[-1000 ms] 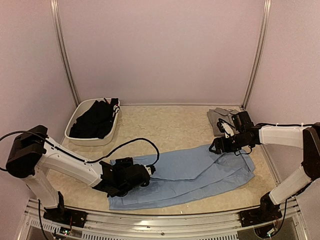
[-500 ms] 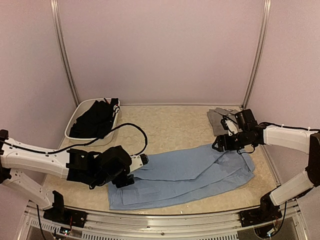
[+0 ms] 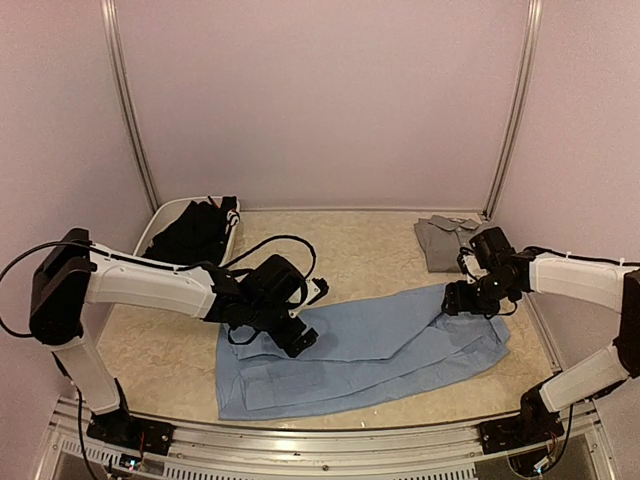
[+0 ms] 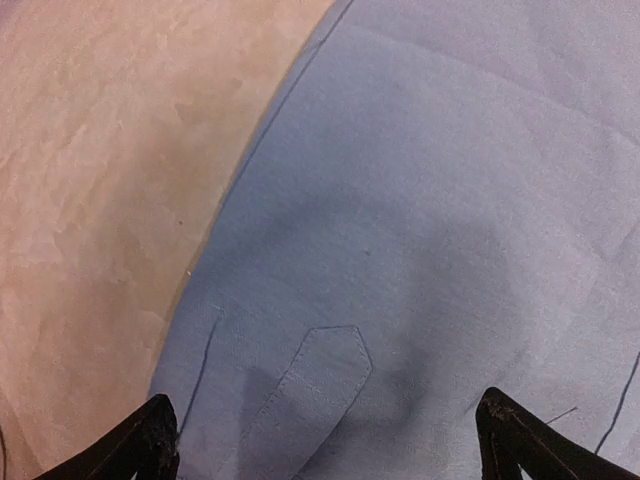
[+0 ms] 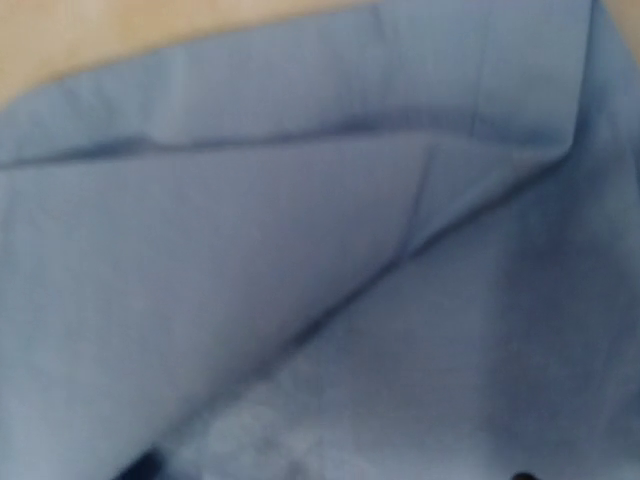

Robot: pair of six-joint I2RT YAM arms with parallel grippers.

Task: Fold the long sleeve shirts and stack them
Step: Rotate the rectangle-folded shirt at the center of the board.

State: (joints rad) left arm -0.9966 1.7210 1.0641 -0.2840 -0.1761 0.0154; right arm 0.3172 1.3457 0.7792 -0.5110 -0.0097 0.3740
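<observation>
A: Blue one, where?
B: Light blue shirt (image 3: 370, 350), smooth woven cloth w/ stitched pointed tab, lies creased across the mottled beige surface (image 3: 350, 245).
A: Tools?
B: Left tool (image 4: 328, 445) spread wide over it. Right tool (image 5: 332, 470) also spread, over a fold at the shirt's right edge.
A: Grey shirt (image 3: 445, 240)?
B: Folded, far right corner.

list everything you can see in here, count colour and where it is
light blue shirt: 1, light blue, spread across the near middle of the table
grey shirt: 1, grey, folded, far right corner
black shirt: 1, black, bunched in the tub
tub: 1, white, far left corner
table: 1, mottled beige, under everything
left arm: 1, white and black, reaching in from the left
right arm: 1, white and black, reaching in from the right
left fingers: 2, black, open over the light blue shirt's left part
right fingers: 2, black, open at the light blue shirt's far right edge
</observation>
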